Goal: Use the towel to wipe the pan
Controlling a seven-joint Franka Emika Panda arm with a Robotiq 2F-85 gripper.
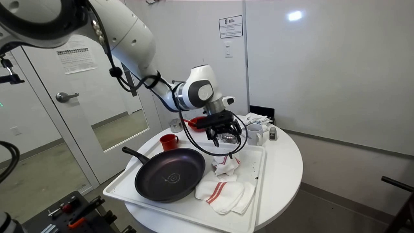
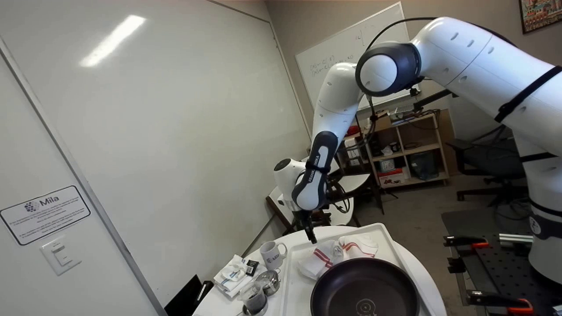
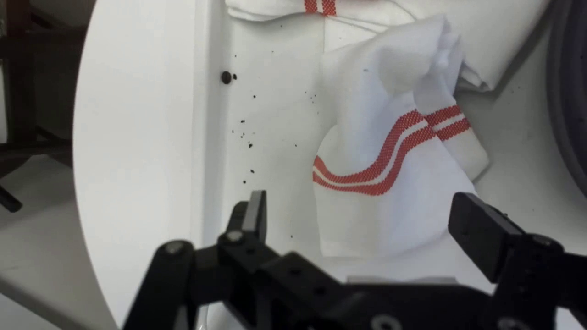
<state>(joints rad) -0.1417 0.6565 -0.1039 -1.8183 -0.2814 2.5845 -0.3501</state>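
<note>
A white towel with red stripes (image 1: 223,194) lies folded and partly bunched on a white tray (image 1: 249,165). It also shows in an exterior view (image 2: 322,260) and in the wrist view (image 3: 390,197). A black pan (image 1: 171,174) rests on the tray beside the towel, its handle pointing away from it. The pan also shows in an exterior view (image 2: 366,289), and only its rim shows in the wrist view (image 3: 566,91). My gripper (image 1: 227,143) is open and empty above the bunched end of the towel. In the wrist view, the towel's end lies between the spread fingertips (image 3: 359,201).
A red mug (image 1: 168,142), a red bowl (image 1: 195,124) and a white mug (image 1: 254,134) stand near the tray's far edge. A small shaker (image 1: 273,133), a metal pot (image 2: 268,281) and other cloths (image 2: 235,274) are there too. Dark crumbs (image 3: 226,77) lie on the tray.
</note>
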